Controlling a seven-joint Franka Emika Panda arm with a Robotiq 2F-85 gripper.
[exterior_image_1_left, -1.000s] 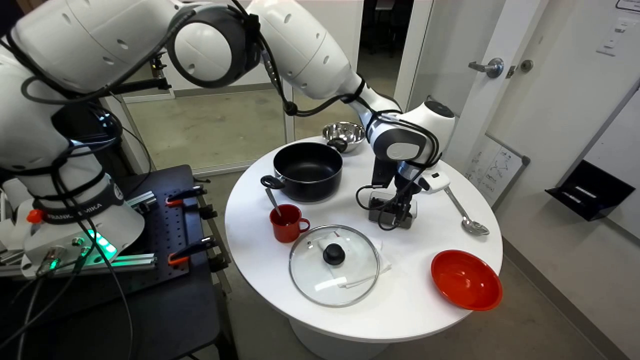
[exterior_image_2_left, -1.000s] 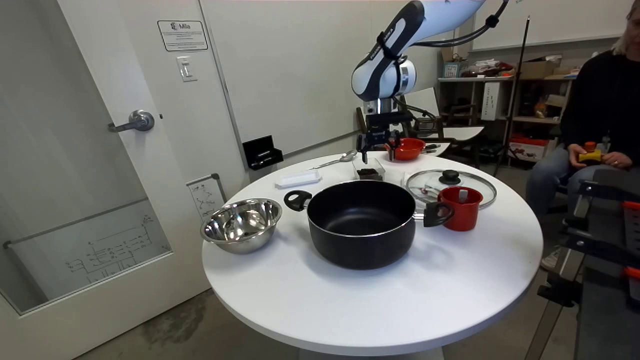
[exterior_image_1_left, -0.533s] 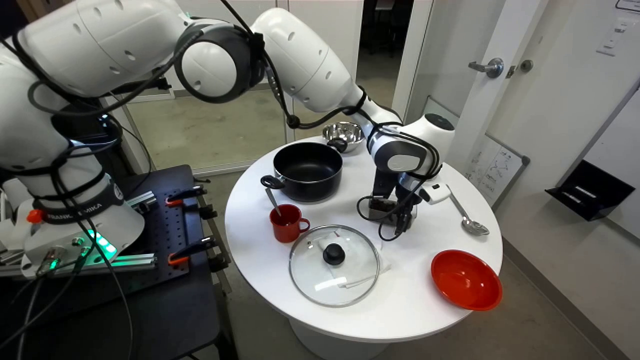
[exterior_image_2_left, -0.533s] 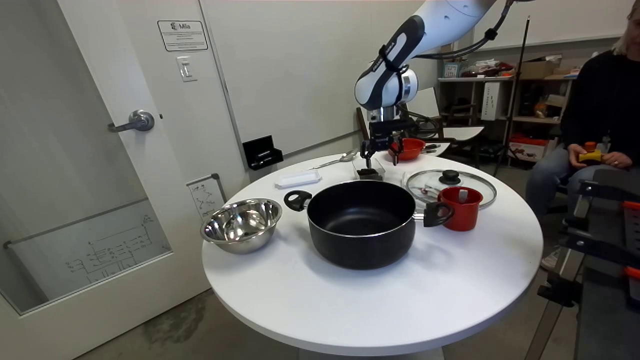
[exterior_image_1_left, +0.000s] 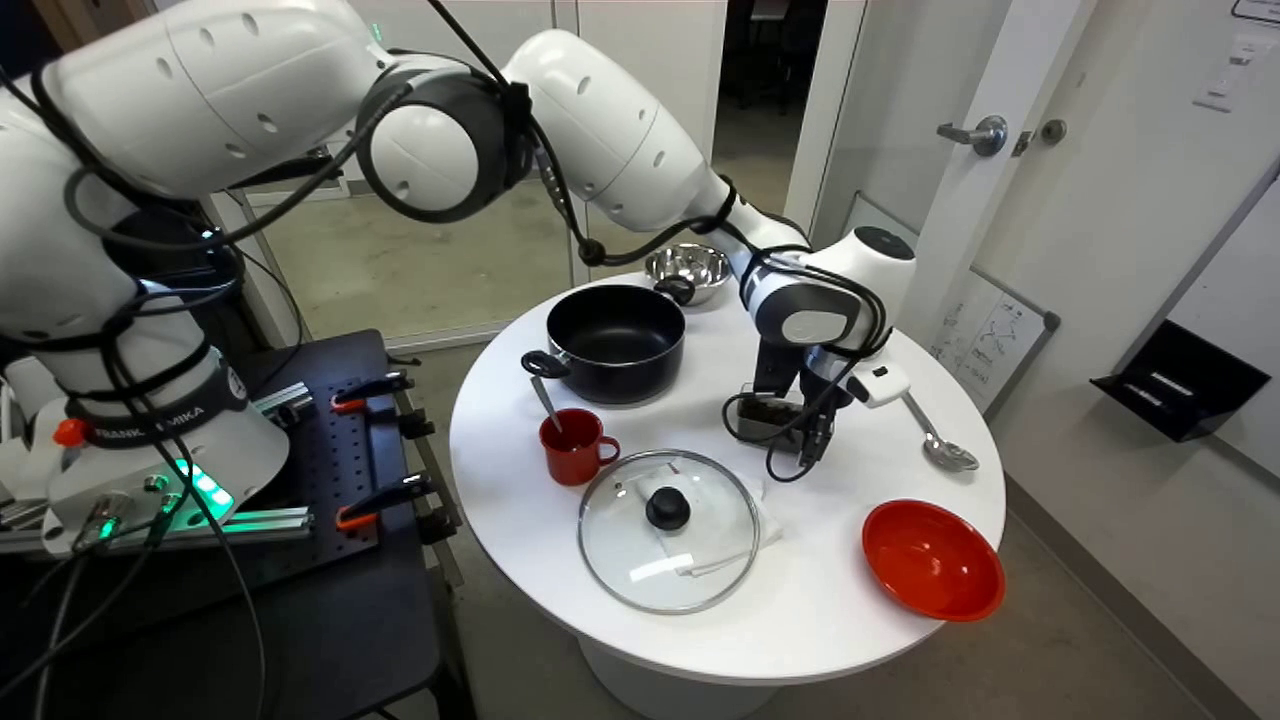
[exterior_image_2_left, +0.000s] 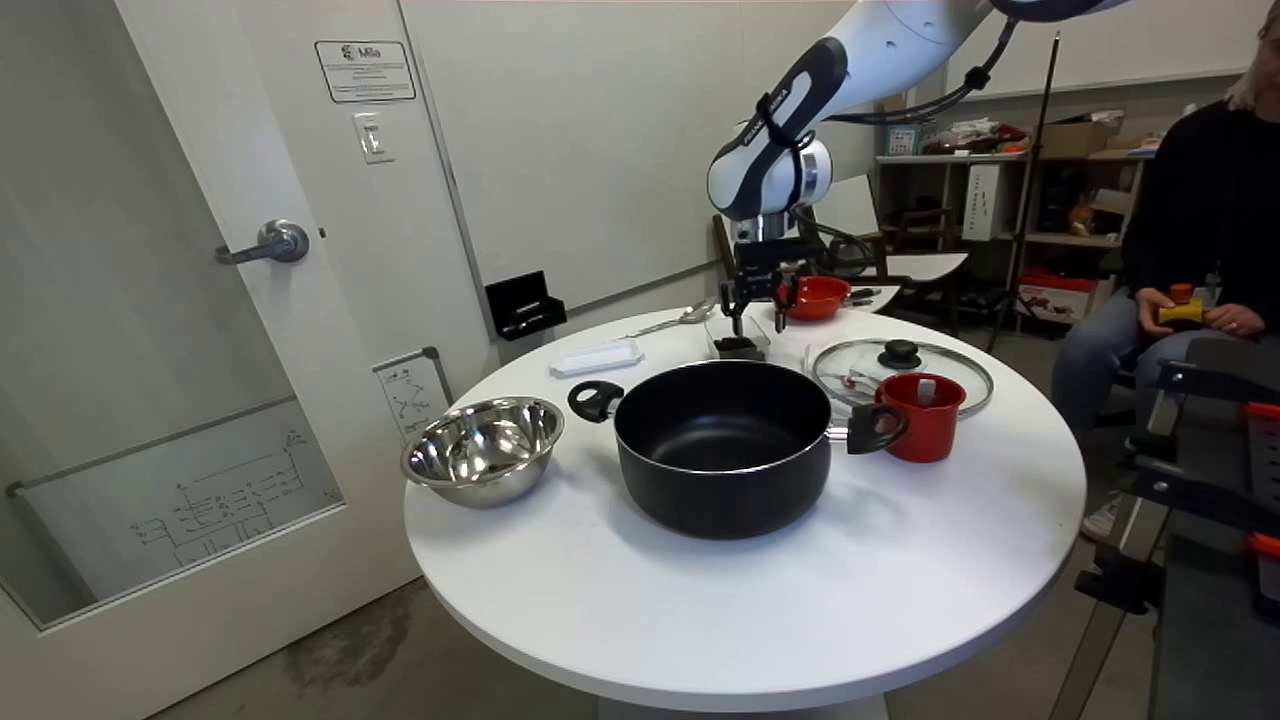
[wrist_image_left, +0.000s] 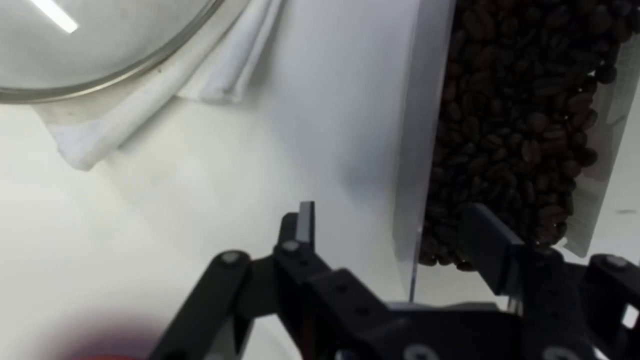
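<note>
My gripper (wrist_image_left: 396, 224) is open and points down at a clear box (wrist_image_left: 420, 165) of dark coffee beans (wrist_image_left: 515, 135). In the wrist view, one near wall of the box lies between the two fingers. One finger is over the beans, the other is outside over the white table. I cannot tell whether either finger touches the box. In an exterior view the box (exterior_image_1_left: 765, 422) is partly hidden by the gripper and cables. In an exterior view the fingertips (exterior_image_2_left: 759, 322) are at the height of the box rim, and the box (exterior_image_2_left: 742, 347) stands partly behind a black pot (exterior_image_2_left: 722, 450).
On the round white table (exterior_image_1_left: 830, 600) are a glass lid (exterior_image_1_left: 668, 560) over a white cloth (exterior_image_1_left: 768, 530), a red mug (exterior_image_1_left: 572, 460) with a spoon, a red bowl (exterior_image_1_left: 930, 560), a slotted spoon (exterior_image_1_left: 945, 452), a steel bowl (exterior_image_2_left: 485, 450) and a white tray (exterior_image_2_left: 596, 358). A person (exterior_image_2_left: 1190, 220) sits nearby.
The arm has lowered, bringing my gripper down to the box of beans. In the last half second it shifts slightly, and its fingers look a little closer together. The objects have not moved.
</note>
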